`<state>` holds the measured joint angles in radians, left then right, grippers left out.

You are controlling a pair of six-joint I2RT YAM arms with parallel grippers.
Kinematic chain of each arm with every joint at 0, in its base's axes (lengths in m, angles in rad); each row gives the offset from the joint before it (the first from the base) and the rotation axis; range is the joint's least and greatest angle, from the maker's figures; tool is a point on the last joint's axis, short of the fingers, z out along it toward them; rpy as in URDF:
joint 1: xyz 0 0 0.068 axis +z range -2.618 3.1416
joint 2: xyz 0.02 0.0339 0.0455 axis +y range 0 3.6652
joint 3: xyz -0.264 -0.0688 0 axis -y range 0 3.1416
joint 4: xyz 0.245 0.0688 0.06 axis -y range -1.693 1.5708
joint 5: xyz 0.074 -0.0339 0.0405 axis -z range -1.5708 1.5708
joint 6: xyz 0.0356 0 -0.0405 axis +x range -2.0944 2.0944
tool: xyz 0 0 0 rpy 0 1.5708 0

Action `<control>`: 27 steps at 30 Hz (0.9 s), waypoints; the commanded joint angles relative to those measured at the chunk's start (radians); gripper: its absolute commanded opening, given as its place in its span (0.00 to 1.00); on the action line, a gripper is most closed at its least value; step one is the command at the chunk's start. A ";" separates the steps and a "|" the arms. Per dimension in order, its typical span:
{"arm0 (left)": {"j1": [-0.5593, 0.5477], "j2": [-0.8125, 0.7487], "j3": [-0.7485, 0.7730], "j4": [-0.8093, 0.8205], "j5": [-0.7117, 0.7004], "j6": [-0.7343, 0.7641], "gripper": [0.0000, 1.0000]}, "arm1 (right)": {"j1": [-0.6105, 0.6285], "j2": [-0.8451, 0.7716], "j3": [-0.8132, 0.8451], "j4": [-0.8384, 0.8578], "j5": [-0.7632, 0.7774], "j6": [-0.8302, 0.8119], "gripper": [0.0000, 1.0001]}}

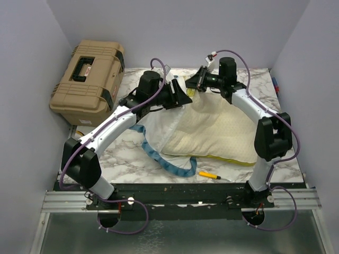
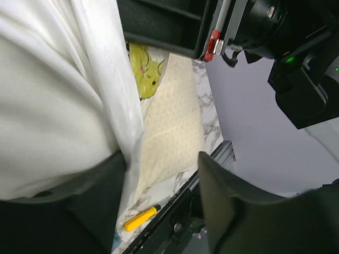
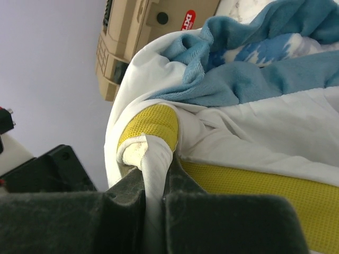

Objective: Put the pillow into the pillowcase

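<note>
So the pillow (image 1: 212, 132) sits centre-right on the bench (image 1: 123, 156). Its upper-left corner is tucked inside the pillowcase (image 1: 159, 124), which spreads out to the pillow's left and down toward the lower middle. There's a hard case (image 1: 87, 82) in the upper left of the frame, at the bench's corner. A small tool (image 1: 210, 174) lies just below the pillow, near the bench's bottom edge.

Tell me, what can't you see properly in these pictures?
Top view: the pillow's far corner, hidden behind the left tool and right tool.
Top view: the little yellow thing, too small to name.
Left wrist view: most of the pillow, covered by the white pillowcase.
Right wrist view: the tan box, cut off by the top edge and the pillowcase.
</note>
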<state>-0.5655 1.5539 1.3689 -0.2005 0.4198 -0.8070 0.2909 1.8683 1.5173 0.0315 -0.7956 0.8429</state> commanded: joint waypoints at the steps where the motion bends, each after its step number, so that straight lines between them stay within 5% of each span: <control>1: -0.010 -0.080 -0.032 -0.048 -0.027 0.019 0.67 | -0.012 0.006 0.011 0.130 0.066 0.053 0.00; 7: 0.108 -0.123 0.002 -0.121 -0.141 0.035 0.68 | -0.010 0.034 -0.036 0.171 -0.012 0.092 0.00; 14: 0.192 0.026 0.229 -0.206 -0.109 0.116 0.63 | -0.004 -0.003 -0.154 0.215 -0.056 0.092 0.00; 27: 0.152 0.376 0.616 -0.469 -0.069 0.262 0.70 | 0.030 -0.038 -0.208 0.174 -0.064 0.050 0.00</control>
<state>-0.3813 1.8809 1.9160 -0.5545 0.3290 -0.6167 0.3023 1.8702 1.3235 0.2447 -0.8093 0.9157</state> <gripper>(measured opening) 0.694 0.074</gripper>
